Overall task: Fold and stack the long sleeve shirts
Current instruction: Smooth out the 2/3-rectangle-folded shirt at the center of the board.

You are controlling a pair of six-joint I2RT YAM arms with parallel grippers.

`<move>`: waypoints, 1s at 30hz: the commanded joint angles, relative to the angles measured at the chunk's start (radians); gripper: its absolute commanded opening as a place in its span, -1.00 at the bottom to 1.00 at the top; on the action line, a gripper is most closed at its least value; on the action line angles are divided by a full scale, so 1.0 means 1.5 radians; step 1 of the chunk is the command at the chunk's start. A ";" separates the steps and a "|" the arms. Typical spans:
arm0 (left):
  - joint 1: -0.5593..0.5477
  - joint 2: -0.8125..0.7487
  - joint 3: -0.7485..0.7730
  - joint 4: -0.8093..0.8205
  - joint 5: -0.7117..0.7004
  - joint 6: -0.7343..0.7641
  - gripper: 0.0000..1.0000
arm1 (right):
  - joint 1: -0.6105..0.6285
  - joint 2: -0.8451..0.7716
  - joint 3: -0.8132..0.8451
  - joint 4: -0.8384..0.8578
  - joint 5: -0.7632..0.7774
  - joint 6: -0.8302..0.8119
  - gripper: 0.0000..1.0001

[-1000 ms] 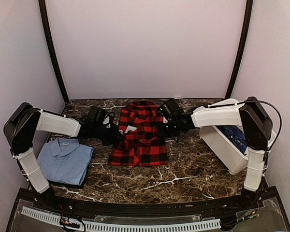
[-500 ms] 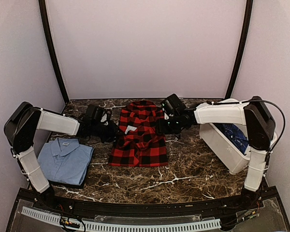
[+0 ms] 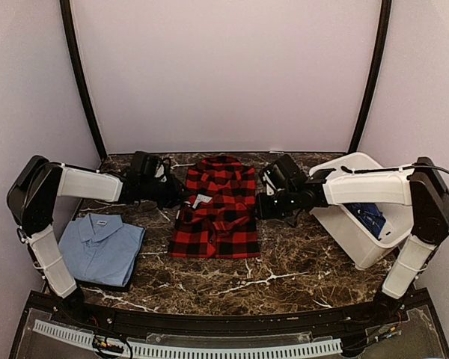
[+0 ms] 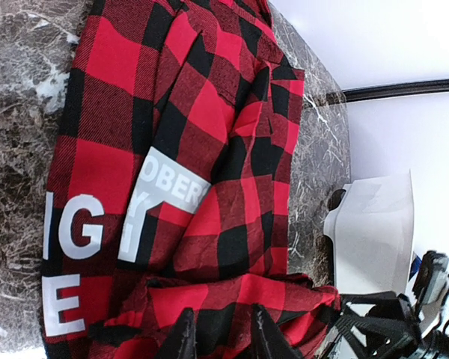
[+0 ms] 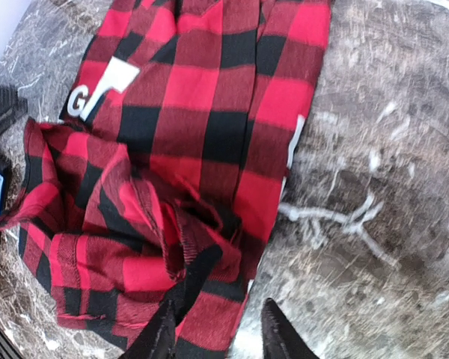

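The red-and-black checked flannel shirt (image 3: 217,213) lies in the middle of the marble table, its sleeves bunched across its lower half. It fills the left wrist view (image 4: 202,149) and the right wrist view (image 5: 194,134). My left gripper (image 3: 176,196) is at the shirt's left edge, open and empty, with its tips (image 4: 221,336) just over the cloth. My right gripper (image 3: 263,204) is at the shirt's right edge, open and empty (image 5: 218,333), one tip over cloth and one over bare marble. The light blue collared shirt (image 3: 101,247) lies folded at the near left. The dark blue patterned shirt (image 3: 370,215) sits in the bin.
A white plastic bin (image 3: 352,224) stands tilted at the right of the table, close to my right arm; it also shows in the left wrist view (image 4: 370,224). Purple walls close in the back and both sides.
Both grippers have risen a little at the flannel's side edges, the right one also moving slightly rightward. The bunched sleeves stay on the shirt.
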 commanded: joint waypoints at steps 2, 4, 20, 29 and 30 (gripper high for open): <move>0.005 0.016 0.028 0.007 0.016 -0.007 -0.51 | 0.046 -0.044 -0.057 0.043 -0.022 -0.004 -0.39; 0.006 0.019 0.031 0.009 0.016 -0.007 -0.51 | 0.063 -0.052 -0.077 0.069 -0.034 -0.003 -0.48; 0.023 -0.068 0.023 -0.064 -0.005 0.055 -0.43 | 0.101 -0.029 -0.163 0.178 -0.097 0.032 -0.67; 0.022 -0.202 -0.088 -0.099 -0.013 0.071 -0.36 | 0.099 0.056 -0.108 0.203 -0.140 0.024 -0.67; 0.021 -0.213 -0.096 -0.105 -0.012 0.071 -0.35 | 0.097 0.063 -0.099 0.202 -0.140 0.024 -0.66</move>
